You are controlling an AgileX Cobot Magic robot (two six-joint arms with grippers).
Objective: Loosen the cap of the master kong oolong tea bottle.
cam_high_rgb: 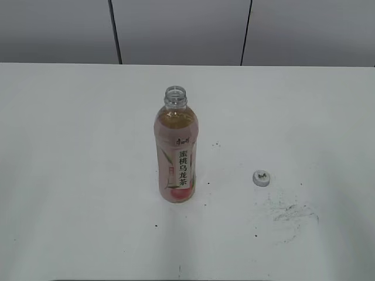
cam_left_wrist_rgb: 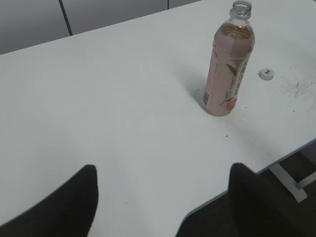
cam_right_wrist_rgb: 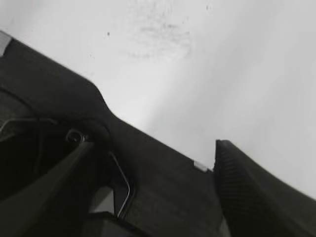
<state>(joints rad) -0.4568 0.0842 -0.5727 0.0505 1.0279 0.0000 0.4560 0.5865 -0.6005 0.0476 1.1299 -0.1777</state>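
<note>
The master kong oolong tea bottle (cam_high_rgb: 176, 153) stands upright in the middle of the white table (cam_high_rgb: 70, 175), its neck bare and open. In the left wrist view the bottle (cam_left_wrist_rgb: 227, 69) is far off at the upper right. The cap (cam_high_rgb: 261, 178) lies flat on the table to the bottle's right, apart from it; the left wrist view shows the cap (cam_left_wrist_rgb: 266, 74) beyond the bottle. My left gripper (cam_left_wrist_rgb: 163, 185) is open over the table's near edge, holding nothing. My right gripper (cam_right_wrist_rgb: 155, 153) is open and empty, above the table edge. Neither arm appears in the exterior view.
A smudge of dark specks (cam_high_rgb: 290, 213) marks the table right of the cap, also seen as specks (cam_right_wrist_rgb: 158, 32) in the right wrist view. Grey wall panels (cam_high_rgb: 181, 29) stand behind the table. A table leg (cam_left_wrist_rgb: 289, 180) shows below the edge.
</note>
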